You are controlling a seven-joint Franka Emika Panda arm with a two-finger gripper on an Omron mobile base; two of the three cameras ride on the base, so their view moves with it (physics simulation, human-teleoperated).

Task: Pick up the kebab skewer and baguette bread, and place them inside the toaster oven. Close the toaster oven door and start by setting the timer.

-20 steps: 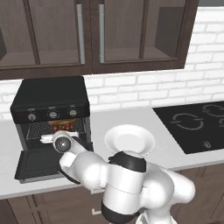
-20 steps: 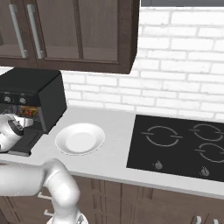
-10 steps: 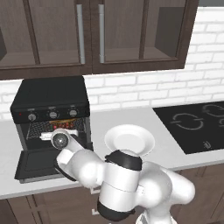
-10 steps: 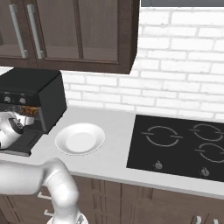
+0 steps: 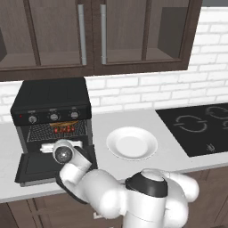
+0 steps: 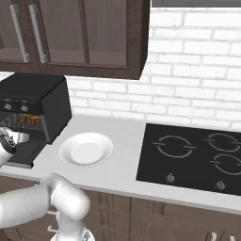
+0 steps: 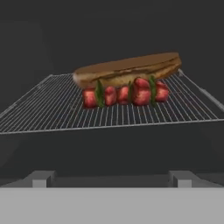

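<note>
The skewer [image 7: 126, 94] and bread [image 7: 127, 69] lay on the rack [image 7: 52, 109]; the gripper [image 7: 111, 177] gaped wide at six o'clock, risking knocking the door [image 5: 33, 167] while withdrawing.

Glossy white rounded arm [image 5: 133, 196] with black joint collars.

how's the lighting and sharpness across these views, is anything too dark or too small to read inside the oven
Hand view: dim black cavity, yet the orange-brown baguette loaf and red-chunked kebab skewer read clearly on the wire rack. Left base view: evenly lit; the boxy black toaster oven shows the food as a small blurry patch. Right base view: bright, flat render; oven interior tiny, hard to read.
</note>
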